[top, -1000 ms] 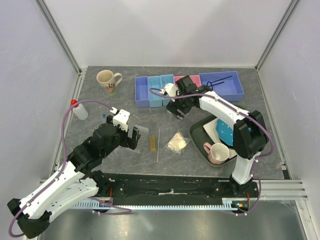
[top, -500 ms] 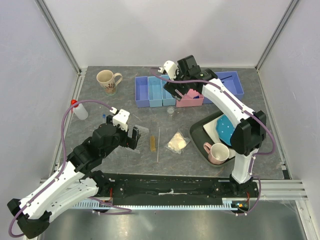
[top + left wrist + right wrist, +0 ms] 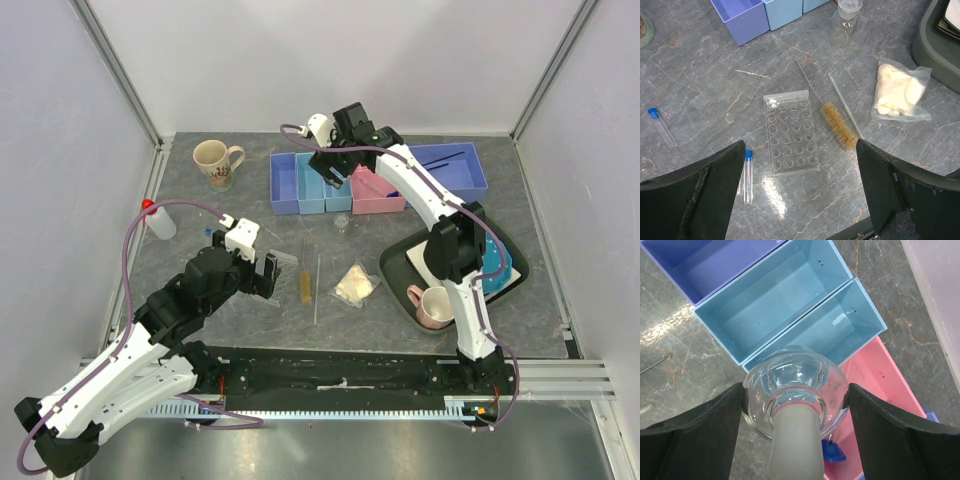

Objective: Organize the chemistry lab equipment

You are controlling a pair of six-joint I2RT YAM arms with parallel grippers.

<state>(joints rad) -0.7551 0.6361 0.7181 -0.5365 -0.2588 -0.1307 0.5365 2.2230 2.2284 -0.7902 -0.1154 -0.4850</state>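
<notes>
2 hands, near to far. The left hand (image 3: 800,145) hangs with its jaws wide apart, gripping nothing, above the clear rack (image 3: 791,132), which lies flat on the surface (image 3: 700,75). Blue-capped tubes (image 3: 748,170) lie left of the rack; the amber stick (image 3: 836,124) and whitish bag (image 3: 900,92) lie to its right. Farther back, the right hand (image 3: 330,172) grips a white-capped clear bottle (image 3: 795,385) over the light-blue bins (image 3: 785,300), beside the pink bin (image 3: 880,385).

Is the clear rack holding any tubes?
Empty. Every hole in the clear rack is bare; a blue-capped tube lies beside it.
</notes>
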